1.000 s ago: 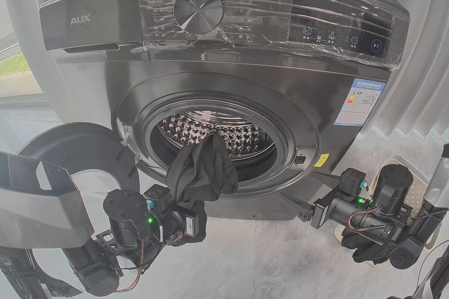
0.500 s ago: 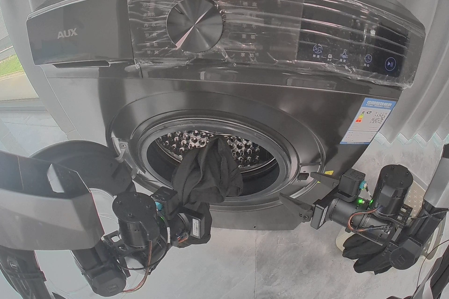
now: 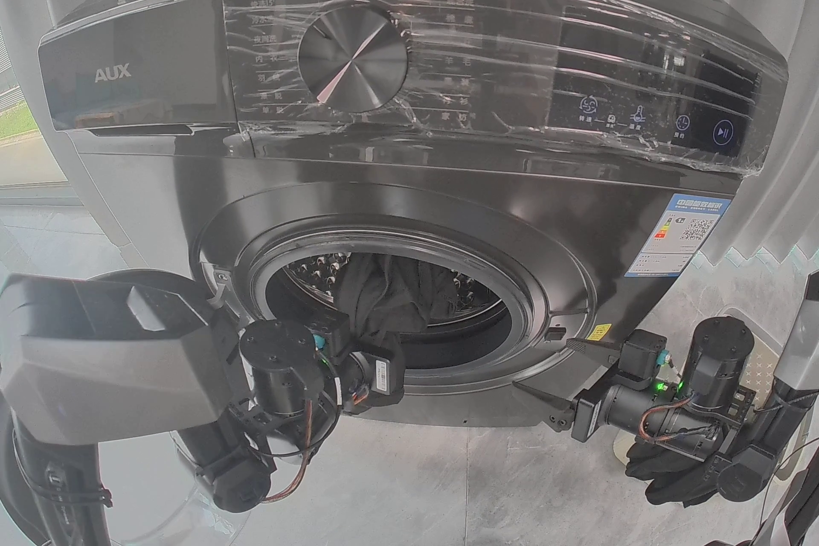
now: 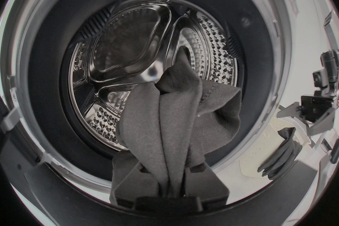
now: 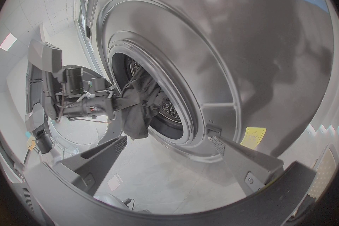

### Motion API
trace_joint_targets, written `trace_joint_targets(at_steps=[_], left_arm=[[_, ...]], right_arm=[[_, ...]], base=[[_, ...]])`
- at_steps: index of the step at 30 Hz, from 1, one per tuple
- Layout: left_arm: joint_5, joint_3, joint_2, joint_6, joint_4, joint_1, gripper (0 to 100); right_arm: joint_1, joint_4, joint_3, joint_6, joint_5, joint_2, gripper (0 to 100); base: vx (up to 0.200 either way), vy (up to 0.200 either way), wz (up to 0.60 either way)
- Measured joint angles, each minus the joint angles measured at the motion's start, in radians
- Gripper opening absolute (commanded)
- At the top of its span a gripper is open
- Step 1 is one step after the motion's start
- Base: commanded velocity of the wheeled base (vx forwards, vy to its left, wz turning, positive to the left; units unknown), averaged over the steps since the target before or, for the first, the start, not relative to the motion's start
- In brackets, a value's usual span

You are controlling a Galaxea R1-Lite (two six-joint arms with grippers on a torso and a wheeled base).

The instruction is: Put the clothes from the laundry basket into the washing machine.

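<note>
Black garment (image 3: 388, 300) in left hand (image 4: 172, 191) farther inside blue-labelled washing machine (image 3: 478, 172)

We're in a laundry corner, home-style by the look of it. A big grey front-load washing machine (image 3: 409, 172) stands on a pale marble-look tiled floor (image 3: 478, 488), with a dark garment (image 3: 392, 300) at the mouth of its steel drum. A perforated laundry basket (image 4: 259, 152) holding dark clothes sits just beside it. There's a grey pleated curtain (image 3: 781, 19) behind and a window (image 3: 21, 138) with greenery off to one side. Plastic film (image 3: 512, 70) wraps the control panel and an energy label (image 3: 687, 232) is stuck on the front, so we can't tell lived-in home from showroom.
</note>
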Motion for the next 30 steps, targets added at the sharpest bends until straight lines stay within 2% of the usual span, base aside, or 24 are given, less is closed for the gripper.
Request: trace_joint_targets(at_steps=[2,9,11,15,18,30], left_arm=[[-0.005,-0.035,0.027,0.001,0.0,0.016,0],[-0.073,-0.102,0.087,-0.009,0.002,0.053,0],[-0.076,-0.13,0.101,-0.024,0.002,0.056,0],[-0.078,-0.205,0.134,-0.073,0.0,0.059,0],[-0.085,-0.242,0.16,-0.089,0.001,0.059,0],[-0.082,-0.346,0.229,-0.089,0.007,0.058,0]], right_arm=[[0.007,0.0,0.007,0.0,0.001,0.0,100],[0.028,0.0,0.02,0.0,0.005,0.0,100],[0.03,0.0,0.021,0.0,0.004,0.001,100],[0.036,-0.001,0.021,0.0,0.005,0.002,100],[0.04,-0.001,0.022,0.001,0.005,0.003,100],[0.042,0.0,0.021,0.001,0.006,0.004,100]], base=[[0.0,0.0,0.0],[0.0,0.0,0.0],[0.0,0.0,0.0],[0.0,0.0,0.0],[0.0,0.0,0.0],[0.0,0.0,0.0]])
